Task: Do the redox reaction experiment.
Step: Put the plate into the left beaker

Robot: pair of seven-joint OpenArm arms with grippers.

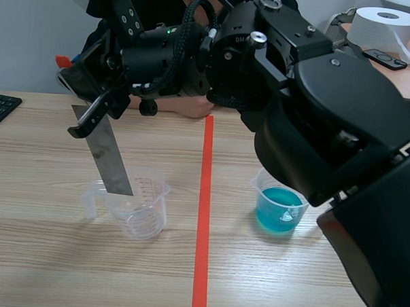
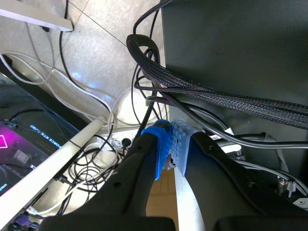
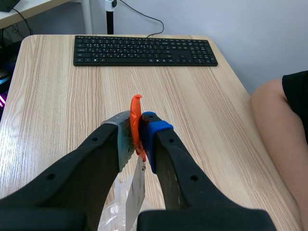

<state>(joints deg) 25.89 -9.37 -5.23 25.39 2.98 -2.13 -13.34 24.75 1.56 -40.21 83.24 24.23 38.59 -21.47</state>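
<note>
Right gripper's fingers are clamped on an orange tab at the top of a grey metal strip, with nothing else between them. The strip is flat, dull and plain, and hangs tilted from the right gripper. Its upper end leans toward the keyboard side. Its lower corner sits inside a clear empty measuring cup, below the rim; can't tell if it touches the wall or bottom. A second clear cup of blue liquid stands on the table across the orange-red tape line, well apart from the first cup. The right arm comes in from its own side, raised, and crosses past the tape line, so its gripper is over the left half of the table. A person's forearm rests at the far table edge. The left gripper has its fingers together, blue pads touching and gripping nothing. It points at floor cables off the table.
</note>
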